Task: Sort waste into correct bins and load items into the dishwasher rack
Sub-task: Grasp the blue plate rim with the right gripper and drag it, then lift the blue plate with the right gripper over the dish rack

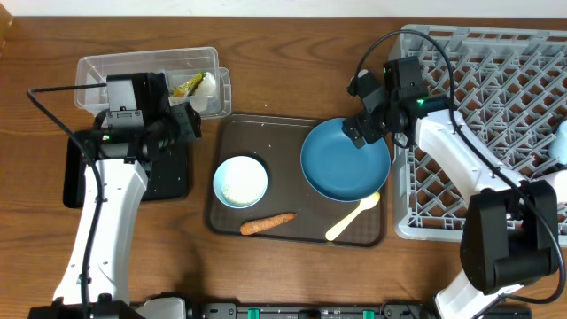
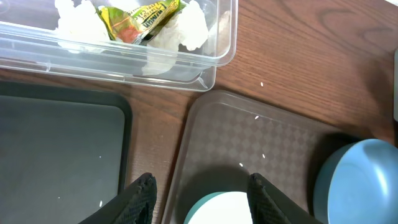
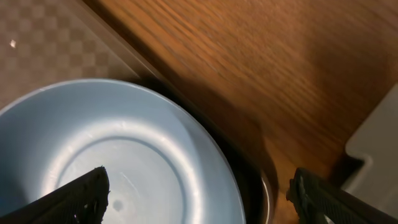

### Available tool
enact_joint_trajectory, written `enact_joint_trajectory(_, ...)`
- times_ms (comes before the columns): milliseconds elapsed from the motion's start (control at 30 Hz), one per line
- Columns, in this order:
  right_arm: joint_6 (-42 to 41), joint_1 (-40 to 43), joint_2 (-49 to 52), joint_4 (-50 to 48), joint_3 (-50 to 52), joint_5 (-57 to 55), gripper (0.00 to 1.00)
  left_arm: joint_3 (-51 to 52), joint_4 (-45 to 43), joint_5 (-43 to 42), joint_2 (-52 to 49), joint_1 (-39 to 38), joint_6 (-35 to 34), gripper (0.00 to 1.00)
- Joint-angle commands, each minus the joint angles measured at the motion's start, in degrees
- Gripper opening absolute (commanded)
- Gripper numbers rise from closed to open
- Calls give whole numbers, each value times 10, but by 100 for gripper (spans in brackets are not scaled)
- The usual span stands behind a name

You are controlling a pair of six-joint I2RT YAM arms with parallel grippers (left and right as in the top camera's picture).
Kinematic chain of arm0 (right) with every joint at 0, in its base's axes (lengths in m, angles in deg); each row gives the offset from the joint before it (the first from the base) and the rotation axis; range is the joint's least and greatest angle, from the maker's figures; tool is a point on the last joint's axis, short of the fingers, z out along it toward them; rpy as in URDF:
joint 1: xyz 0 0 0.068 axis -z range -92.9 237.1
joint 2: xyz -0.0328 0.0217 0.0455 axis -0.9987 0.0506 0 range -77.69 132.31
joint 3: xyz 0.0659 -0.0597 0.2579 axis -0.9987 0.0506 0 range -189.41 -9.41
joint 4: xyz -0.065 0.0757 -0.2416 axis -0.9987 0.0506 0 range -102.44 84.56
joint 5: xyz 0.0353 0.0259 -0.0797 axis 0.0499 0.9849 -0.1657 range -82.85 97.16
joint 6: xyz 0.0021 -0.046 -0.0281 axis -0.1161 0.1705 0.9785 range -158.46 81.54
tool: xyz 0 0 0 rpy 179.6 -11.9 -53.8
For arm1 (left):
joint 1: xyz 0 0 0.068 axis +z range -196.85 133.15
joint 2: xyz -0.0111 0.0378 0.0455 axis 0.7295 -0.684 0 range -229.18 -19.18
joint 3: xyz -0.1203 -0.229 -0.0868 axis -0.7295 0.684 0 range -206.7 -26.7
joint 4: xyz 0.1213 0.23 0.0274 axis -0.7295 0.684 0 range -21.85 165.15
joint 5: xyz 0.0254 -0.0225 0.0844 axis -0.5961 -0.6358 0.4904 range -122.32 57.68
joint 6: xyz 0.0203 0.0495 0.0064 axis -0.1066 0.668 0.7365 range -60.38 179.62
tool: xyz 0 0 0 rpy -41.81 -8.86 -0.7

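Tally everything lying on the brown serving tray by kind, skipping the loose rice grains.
dark-blue plate: 1
light-blue bowl: 1
carrot: 1
cream spoon: 1
Total: 4

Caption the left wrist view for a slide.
Left gripper open near the light-blue bowl; tissue and wrapper lie in the clear tub.

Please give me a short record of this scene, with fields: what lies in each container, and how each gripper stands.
clear plastic tub: crumpled white tissue, yellow-green wrapper
brown serving tray: small light-blue bowl, round dark-blue plate, orange carrot, cream plastic spoon
grey plastic rack: right of the serving tray
left gripper: open, holding nothing
right gripper: open, above the plate
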Motion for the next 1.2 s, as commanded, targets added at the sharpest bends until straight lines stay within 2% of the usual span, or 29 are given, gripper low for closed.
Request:
enact_joint_trajectory(0,11,0,13,5,-3,-16,93,9,2,6,-5,2,6,50)
enact_joint_trajectory(233,11,-3,52,31,1,12,91,9,2,6,-5,2,6,50)
enact_joint_trajectory(467,11,-22,52,52,2,15,85,9,1,6,-5,2,6,50)
enact_joint_trajectory(567,11,-34,52,57,2,24,74,9,2,6,-5,2,6,50)
enact_joint_trajectory(667,10,-44,52,57,2,40,54,9,2,6,-5,2,6,50)
enact_joint_trajectory(767,10,-52,52,57,2,49,50,9,1,6,-5,2,6,50)
enact_joint_trajectory(933,11,-55,52,60,2,46,36,9,2,6,-5,2,6,50)
enact_joint_trajectory(1033,11,-54,52,76,2,21,33,9,2,6,-5,2,6,50)
enact_joint_trajectory(1167,11,-54,52,94,2,-1,24,9,2,6,-5,2,6,50)
